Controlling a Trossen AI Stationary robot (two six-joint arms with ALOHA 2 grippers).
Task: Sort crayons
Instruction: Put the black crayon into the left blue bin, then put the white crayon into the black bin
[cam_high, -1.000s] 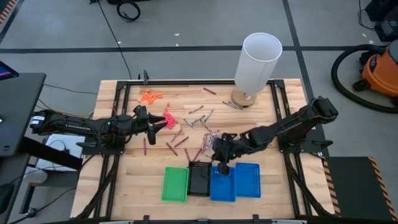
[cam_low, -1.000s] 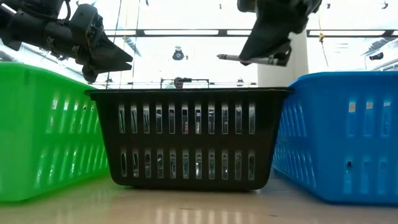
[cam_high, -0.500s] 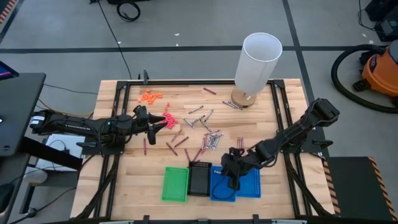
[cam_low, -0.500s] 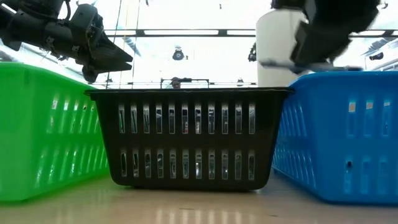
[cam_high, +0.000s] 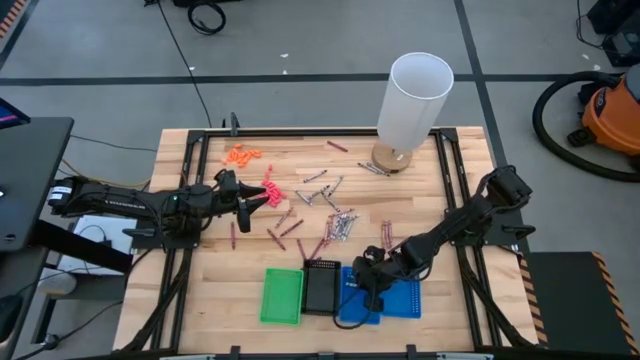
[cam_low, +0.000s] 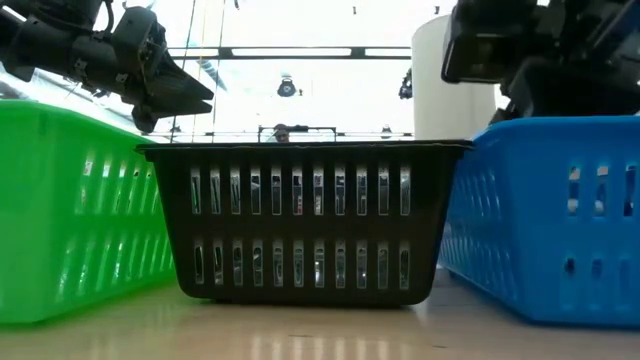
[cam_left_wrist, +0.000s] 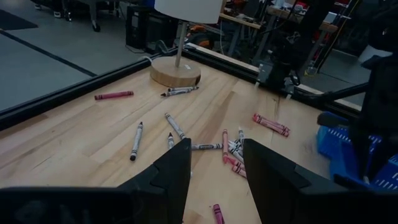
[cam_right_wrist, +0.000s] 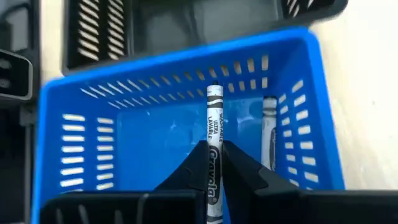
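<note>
Your left gripper (cam_high: 262, 199) hovers with fingers spread and empty over the table's (cam_high: 200, 290) left side, beside the pink-red bits (cam_high: 272, 187). Loose crayons (cam_high: 335, 222) lie scattered mid-table. Below them sit the green tray (cam_high: 281, 296), black tray (cam_high: 321, 288) and blue tray (cam_right_wrist: 81, 112). Your right gripper (cam_right_wrist: 214, 152) pinches a grey crayon (cam_right_wrist: 214, 124) over the blue tray, where another grey crayon (cam_right_wrist: 268, 134) already lies.

"Crayola" and "washable" on the grey crayon (cam_right_wrist: 213, 140) over the blue basket (cam_right_wrist: 311, 118).
</note>
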